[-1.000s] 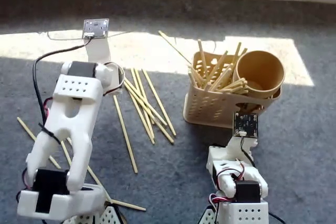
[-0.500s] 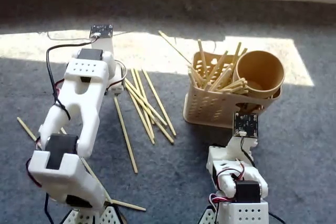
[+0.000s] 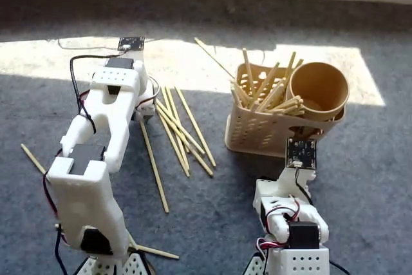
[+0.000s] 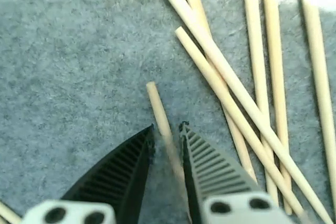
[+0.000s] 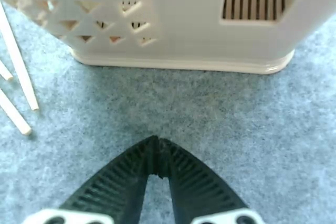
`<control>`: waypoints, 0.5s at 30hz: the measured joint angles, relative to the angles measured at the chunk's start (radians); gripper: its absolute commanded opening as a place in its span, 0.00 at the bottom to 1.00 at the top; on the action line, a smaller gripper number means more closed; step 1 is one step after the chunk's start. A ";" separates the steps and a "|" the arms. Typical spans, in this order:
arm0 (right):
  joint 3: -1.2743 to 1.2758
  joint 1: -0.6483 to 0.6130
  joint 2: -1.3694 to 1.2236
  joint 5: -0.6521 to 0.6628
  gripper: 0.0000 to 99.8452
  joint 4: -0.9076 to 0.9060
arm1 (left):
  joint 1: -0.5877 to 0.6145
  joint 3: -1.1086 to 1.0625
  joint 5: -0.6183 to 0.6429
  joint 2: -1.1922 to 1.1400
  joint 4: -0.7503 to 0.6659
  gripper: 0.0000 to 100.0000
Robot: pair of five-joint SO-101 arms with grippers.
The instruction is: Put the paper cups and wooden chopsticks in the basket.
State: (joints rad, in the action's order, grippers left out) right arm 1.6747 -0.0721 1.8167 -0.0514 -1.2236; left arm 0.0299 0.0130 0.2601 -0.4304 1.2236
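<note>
Here, in the high view, we see the basket (image 3: 257, 136) standing on the grey surface (image 3: 360, 178). A paper cup (image 3: 318, 88) stands upright in its right end, and a bundle of chopsticks (image 3: 261, 91) sticks up out of its left end. A heap of loose chopsticks (image 3: 180, 130) lies crossed on the surface between the basket and the left arm (image 3: 106, 114). That arm is stretched forward, with its wrist at the heap's left edge. A single chopstick (image 3: 154, 165) lies just beside the heap, running back toward the arm's base. The right arm (image 3: 293, 223) sits folded low, just in front of the basket.

In the left wrist view, we find the left end effector (image 4: 167, 127) low over the surface. Its jaws are narrowly parted and the single chopstick (image 4: 159, 109) runs between them, its end poking out past the tips. We cannot tell whether the jaws press on it. Several of the loose chopsticks (image 4: 236, 103) lie crossed just beside it.

In the right wrist view, the right end effector (image 5: 157, 142) has its jaws closed tip to tip, holding nothing, over bare surface. The basket's wall (image 5: 184, 24) rises near it, and three chopstick ends (image 5: 18, 72) lie off to one side.
</note>
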 measured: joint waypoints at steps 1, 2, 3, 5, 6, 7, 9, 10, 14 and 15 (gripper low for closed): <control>0.000 0.000 0.000 0.000 0.01 0.000 | 0.000 0.006 0.000 -0.009 0.000 0.09; 0.000 0.000 0.000 0.000 0.01 0.000 | 0.000 0.012 0.000 -0.018 0.000 0.09; 0.000 0.000 0.000 0.000 0.01 0.000 | 0.000 0.018 0.000 -0.026 0.000 0.09; 0.000 0.000 0.000 0.000 0.01 0.000 | 0.000 0.029 0.000 -0.037 0.000 0.09; 0.000 0.000 0.000 0.000 0.01 0.000 | 0.000 0.032 0.000 -0.040 0.000 0.09; 0.000 0.000 0.000 0.000 0.01 0.000 | 0.000 0.032 0.000 -0.040 0.000 0.08; 0.000 0.000 0.000 0.000 0.01 0.000 | 0.000 0.032 0.000 -0.040 0.000 0.02; 0.000 0.000 0.000 0.000 0.01 0.000 | 0.000 0.032 0.000 -0.040 0.003 0.00; 0.000 0.000 0.000 0.000 0.01 0.000 | 0.000 0.041 0.000 -0.040 0.034 0.01; 0.000 0.000 0.000 0.000 0.01 0.000 | 0.000 0.049 0.000 -0.040 0.038 0.01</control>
State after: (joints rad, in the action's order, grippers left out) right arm 1.6747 -0.0721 1.8167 -0.0514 -1.2236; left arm 0.0299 0.0621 0.2601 -0.4703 1.2620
